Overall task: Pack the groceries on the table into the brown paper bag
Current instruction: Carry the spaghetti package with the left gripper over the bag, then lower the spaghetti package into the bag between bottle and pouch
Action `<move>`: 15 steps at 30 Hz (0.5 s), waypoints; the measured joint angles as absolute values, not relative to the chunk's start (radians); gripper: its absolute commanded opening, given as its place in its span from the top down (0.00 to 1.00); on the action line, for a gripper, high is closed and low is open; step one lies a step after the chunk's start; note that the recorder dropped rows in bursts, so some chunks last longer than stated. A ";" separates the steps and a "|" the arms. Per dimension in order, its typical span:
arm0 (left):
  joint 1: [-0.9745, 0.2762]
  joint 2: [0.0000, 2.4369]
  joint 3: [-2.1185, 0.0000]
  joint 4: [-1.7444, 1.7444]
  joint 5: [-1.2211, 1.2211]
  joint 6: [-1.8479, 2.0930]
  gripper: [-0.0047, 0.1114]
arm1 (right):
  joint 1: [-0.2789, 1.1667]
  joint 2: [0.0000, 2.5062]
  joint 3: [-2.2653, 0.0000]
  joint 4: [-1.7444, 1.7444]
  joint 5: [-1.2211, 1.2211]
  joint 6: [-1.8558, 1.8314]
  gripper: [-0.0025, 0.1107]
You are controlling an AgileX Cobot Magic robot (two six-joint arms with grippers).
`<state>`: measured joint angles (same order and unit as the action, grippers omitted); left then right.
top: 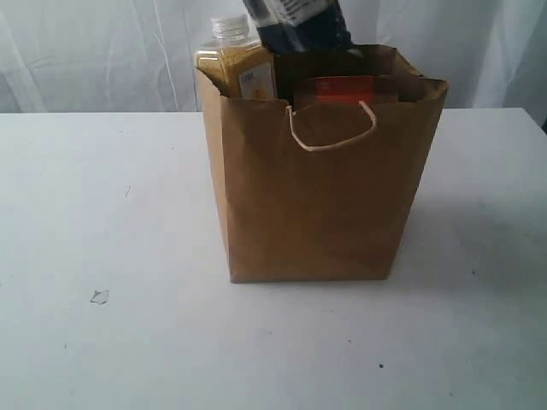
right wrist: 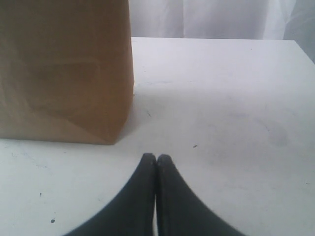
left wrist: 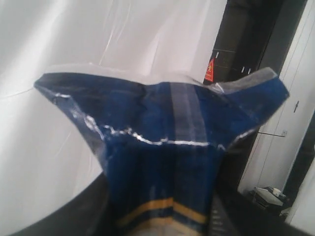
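Nothing legible anywhere; only marks too blurred or too small to read. Exterior view, upper centre: pale label on bottle (top: 235, 64) with small blue and orange print, unreadable; white lettering on navy packet (top: 299, 21) at top edge, cut off by the frame and blurred; orange label on pouch (top: 346, 90) inside bag (top: 308, 205), no letters made out. Left wrist view, upper right: small red sign (left wrist: 210, 70) with a yellow mark on dark cabinet (left wrist: 246, 34), too small to read; bottom centre: yellow stripes across packet (left wrist: 162, 206), bearing no wording.
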<state>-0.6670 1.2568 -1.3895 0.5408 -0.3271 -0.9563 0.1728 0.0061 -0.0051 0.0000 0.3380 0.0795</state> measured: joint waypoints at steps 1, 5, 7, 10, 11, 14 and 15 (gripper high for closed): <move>-0.672 1.270 -1.400 0.543 -0.327 -0.956 0.96 | 0.173 0.006 -0.005 0.000 0.338 0.080 0.98; -0.685 1.332 -1.440 0.551 -0.328 -0.956 0.96 | 0.173 0.006 -0.005 0.000 0.338 0.080 0.98; -0.687 1.355 -1.444 0.553 -0.330 -0.956 0.96 | 0.173 0.006 -0.005 0.000 0.338 0.080 0.98; -0.687 1.383 -1.445 0.558 -0.330 -0.956 0.96 | 0.173 0.006 -0.005 0.000 0.338 0.080 0.98; -0.687 1.394 -1.445 0.560 -0.330 -0.956 0.96 | 0.173 0.006 -0.005 0.000 0.338 0.080 0.98; -0.687 1.414 -1.445 0.562 -0.324 -0.956 0.96 | 0.173 0.006 -0.005 0.000 0.338 0.080 0.98; -0.687 1.416 -1.445 0.563 -0.324 -0.956 0.96 | 0.173 0.006 -0.005 0.000 0.338 0.080 0.98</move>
<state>-0.6868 1.4161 -1.4454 0.5631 -0.3238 -0.9563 0.1728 0.0061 -0.0051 0.0000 0.3380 0.0795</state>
